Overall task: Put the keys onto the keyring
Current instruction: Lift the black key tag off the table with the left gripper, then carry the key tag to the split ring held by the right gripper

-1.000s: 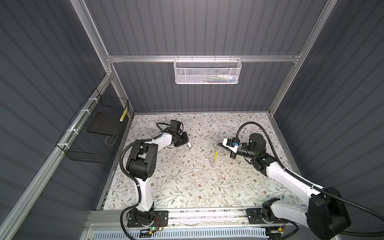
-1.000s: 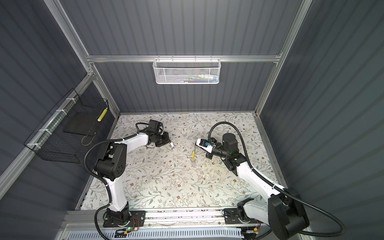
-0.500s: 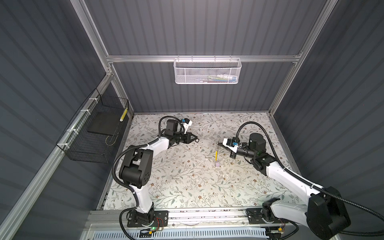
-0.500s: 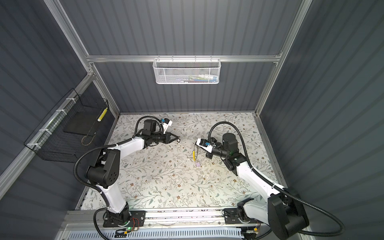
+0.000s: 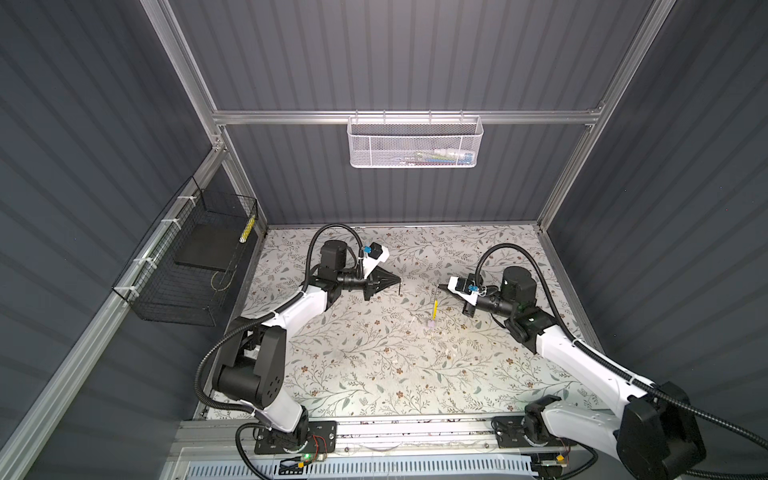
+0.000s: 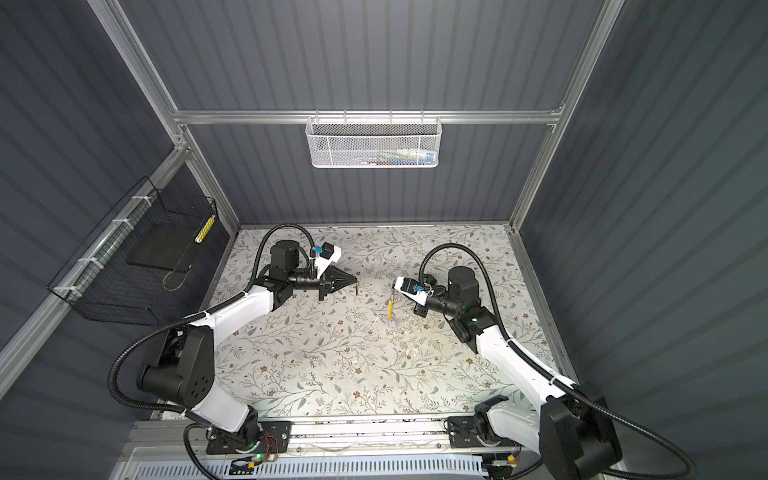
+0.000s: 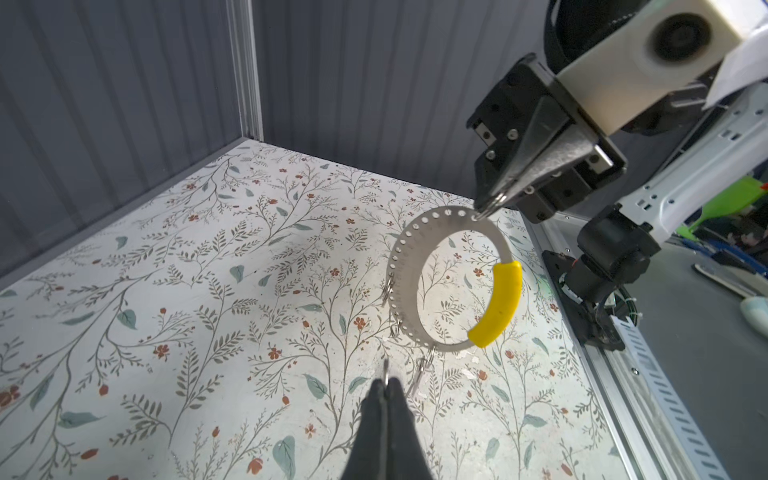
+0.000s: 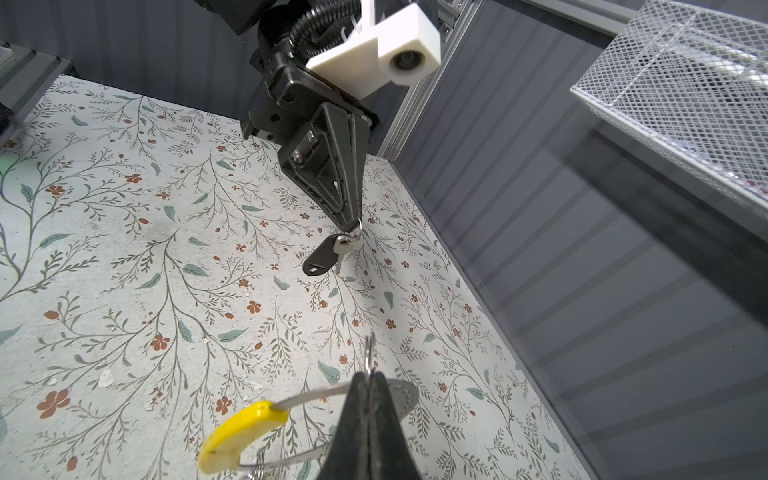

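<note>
The left gripper [image 8: 353,226] has its fingers [image 8: 332,183] pressed fully together, with no gap between them. At their very tips they pinch a small wire loop. A black tag [image 8: 322,257] and a small key [image 8: 347,244] dangle from the loop just below the fingertips, clear of the floral table [image 8: 124,270]. In the left wrist view the same closed fingers [image 7: 376,415] show only a sliver of that loop poking out past the tips.

The right gripper [image 7: 488,203] is closed just as tightly. Its fingers [image 7: 540,153] nip a little split ring threaded through one of the holes in the keyring [image 7: 409,241], a flat perforated metal hoop. The hoop hangs down from those fingertips in the air, with its yellow tag [image 7: 496,303] on the side of the hoop away from the grip. A few more small rings hang off the hoop's rim. From the right wrist, the hoop [image 8: 399,395] and the yellow tag [image 8: 232,436] sit right under the shut fingers [image 8: 353,424].

In both top views the two grippers point tip to tip, near each other but apart, left [image 5: 399,282] and right [image 5: 439,286]. A pale lilac tag [image 5: 432,326] shows below the right fingertips, under the yellow one. It is too small to tell whether it hangs from the hoop or lies on the table.
</note>
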You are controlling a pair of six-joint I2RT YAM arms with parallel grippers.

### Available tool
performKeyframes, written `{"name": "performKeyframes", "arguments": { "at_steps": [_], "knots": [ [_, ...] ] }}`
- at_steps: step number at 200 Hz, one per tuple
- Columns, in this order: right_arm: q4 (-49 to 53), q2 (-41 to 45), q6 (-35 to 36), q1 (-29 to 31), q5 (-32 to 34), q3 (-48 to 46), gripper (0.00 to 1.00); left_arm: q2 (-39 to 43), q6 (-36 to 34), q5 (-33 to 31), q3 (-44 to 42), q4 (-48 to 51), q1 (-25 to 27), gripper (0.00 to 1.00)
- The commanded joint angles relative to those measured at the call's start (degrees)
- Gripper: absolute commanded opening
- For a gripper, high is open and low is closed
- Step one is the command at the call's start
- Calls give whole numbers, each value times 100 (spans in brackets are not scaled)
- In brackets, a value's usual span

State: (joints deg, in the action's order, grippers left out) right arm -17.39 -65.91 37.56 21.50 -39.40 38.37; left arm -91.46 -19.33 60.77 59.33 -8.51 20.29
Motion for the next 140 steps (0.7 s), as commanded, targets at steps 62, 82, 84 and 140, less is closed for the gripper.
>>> {"name": "performKeyframes", "arguments": {
  "at_steps": [62,82,84,140],
  "knots": [
    [173,97,257,-10,-679,319,3,427,-1993,-312,1062,1663,638,0],
    [349,140,428,11,-667,388,3,427,-2199,-396,1380,2121,755,0],
    [365,140,452,12,-662,394,3,429,-2202,-396,1406,2142,763,0],
    [1238,315,1115,91,-678,775,2,539,-2755,-781,1805,3043,900,0]
  ]
}}
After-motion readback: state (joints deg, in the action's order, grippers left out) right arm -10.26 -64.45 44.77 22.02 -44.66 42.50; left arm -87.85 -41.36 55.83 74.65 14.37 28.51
